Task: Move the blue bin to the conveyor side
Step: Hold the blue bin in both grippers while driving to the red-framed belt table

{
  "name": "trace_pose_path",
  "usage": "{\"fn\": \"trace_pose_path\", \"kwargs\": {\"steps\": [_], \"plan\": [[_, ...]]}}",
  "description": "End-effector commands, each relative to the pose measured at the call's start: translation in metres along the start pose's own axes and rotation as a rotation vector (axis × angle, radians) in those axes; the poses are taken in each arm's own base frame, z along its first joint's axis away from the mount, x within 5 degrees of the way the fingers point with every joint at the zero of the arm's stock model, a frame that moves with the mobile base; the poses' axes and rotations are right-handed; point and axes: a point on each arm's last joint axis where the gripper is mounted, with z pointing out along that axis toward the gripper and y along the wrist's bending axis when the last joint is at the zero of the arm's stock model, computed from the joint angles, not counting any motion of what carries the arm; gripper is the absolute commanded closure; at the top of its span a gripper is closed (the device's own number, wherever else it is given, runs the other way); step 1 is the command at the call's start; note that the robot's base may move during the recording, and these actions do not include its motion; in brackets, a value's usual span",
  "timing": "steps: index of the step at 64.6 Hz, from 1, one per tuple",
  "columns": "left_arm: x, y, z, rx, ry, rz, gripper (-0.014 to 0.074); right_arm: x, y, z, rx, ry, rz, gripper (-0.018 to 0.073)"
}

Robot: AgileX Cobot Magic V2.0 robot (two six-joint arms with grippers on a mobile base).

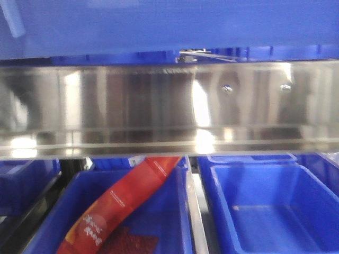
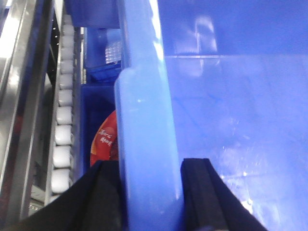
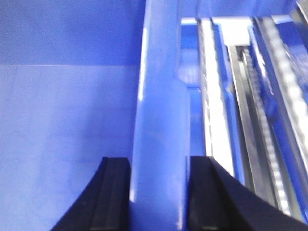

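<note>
The left gripper (image 2: 150, 192) and right gripper (image 3: 159, 192) each pinch the blue bin's (image 2: 144, 106) rim. A red packet (image 1: 122, 203) lies at 7 o'clock (writing too blurry to read).

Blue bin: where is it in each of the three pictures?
Front view: the blue bin fills the top strip, above the steel rail.
Left wrist: its rim runs up the middle, inside the left gripper.
Right wrist: rim up the middle, inside the right gripper.
Shared: the red packet, lower left in front; packet left of the rim at left wrist.
</note>
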Motion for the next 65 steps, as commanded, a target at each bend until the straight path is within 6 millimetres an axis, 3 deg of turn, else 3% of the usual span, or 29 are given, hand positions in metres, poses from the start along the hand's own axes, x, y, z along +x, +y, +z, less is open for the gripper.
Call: {"fn": "trace_pose_path", "kwargs": {"steps": [1, 65], "plan": [[-0.0099, -0.0057, -0.0147, 0.049, -0.144, 0.014, 0.0615, -0.01, 0.0009, -0.0136, -0.003, -0.14, -0.012, 0.0639], [-0.0112, -0.0059, -0.015, 0.051, -0.158, 0.014, 0.0615, -0.01, 0.0009, -0.0136, -0.003, -0.14, -0.012, 0.0639]]}}
